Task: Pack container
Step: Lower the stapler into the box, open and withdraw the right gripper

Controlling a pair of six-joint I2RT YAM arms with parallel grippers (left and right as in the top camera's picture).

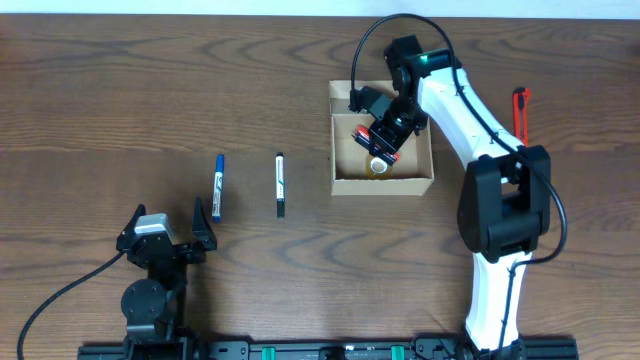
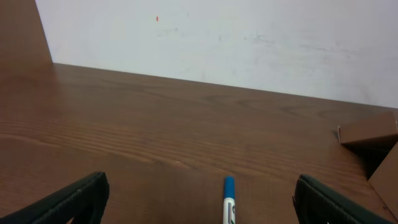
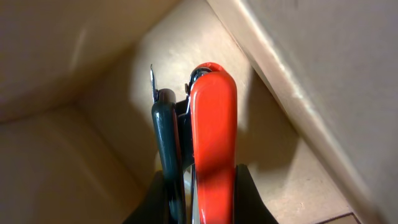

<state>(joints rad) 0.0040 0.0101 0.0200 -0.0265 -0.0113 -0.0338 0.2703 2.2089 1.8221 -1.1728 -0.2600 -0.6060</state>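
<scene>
Container (image 1: 385, 186): open tan cardboard box, at 2 o'clock from the middle of the table (image 1: 100, 100).
Right gripper (image 1: 388, 135): lowered inside the box, fingers clamped on a red-and-dark tool (image 3: 212, 143) whose tip points toward an inner corner.
Left gripper (image 1: 167, 222): at 7 o'clock on the table, jaws spread wide, holding nothing.
Blue pen (image 1: 217, 187) and black pen (image 1: 280, 185): lying parallel at 9 o'clock of the box, apart from it. The blue one is just ahead of the left gripper.
Red item (image 1: 520, 112): on the table at 2 o'clock of the box, too small to identify.
</scene>
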